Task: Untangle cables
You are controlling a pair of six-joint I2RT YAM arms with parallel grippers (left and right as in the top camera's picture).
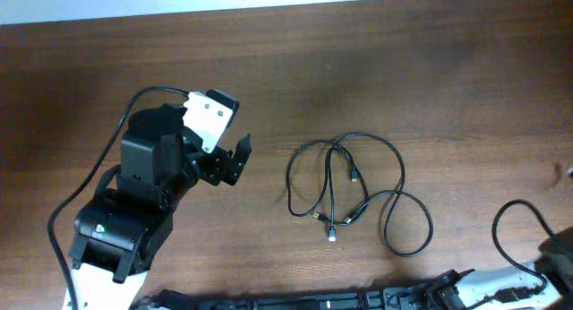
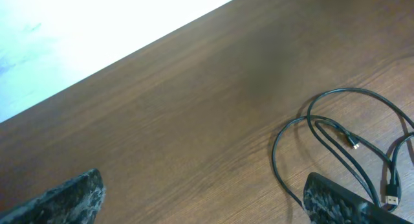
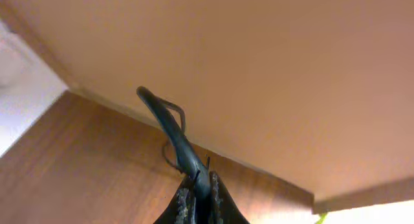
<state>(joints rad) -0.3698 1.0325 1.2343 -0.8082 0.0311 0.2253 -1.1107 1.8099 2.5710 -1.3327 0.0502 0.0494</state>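
The cables [image 1: 351, 192] are thin black cords tangled in overlapping loops on the brown table, right of centre, with small plug ends [image 1: 333, 233] near the middle. They also show at the right of the left wrist view [image 2: 343, 136]. My left gripper [image 1: 229, 161] is open and empty, left of the tangle and apart from it; in its wrist view [image 2: 200, 199] the right finger lies just over the nearest loop. My right gripper [image 3: 200, 193] is shut high above the table, far from the tangle, with a thick black wire [image 3: 169, 127] rising past its fingertips.
The right arm [image 1: 501, 281] is raised high at the front right, with its own thick black wire [image 1: 519, 222] looping above the table. The table's far edge [image 2: 129, 52] meets a white surface.
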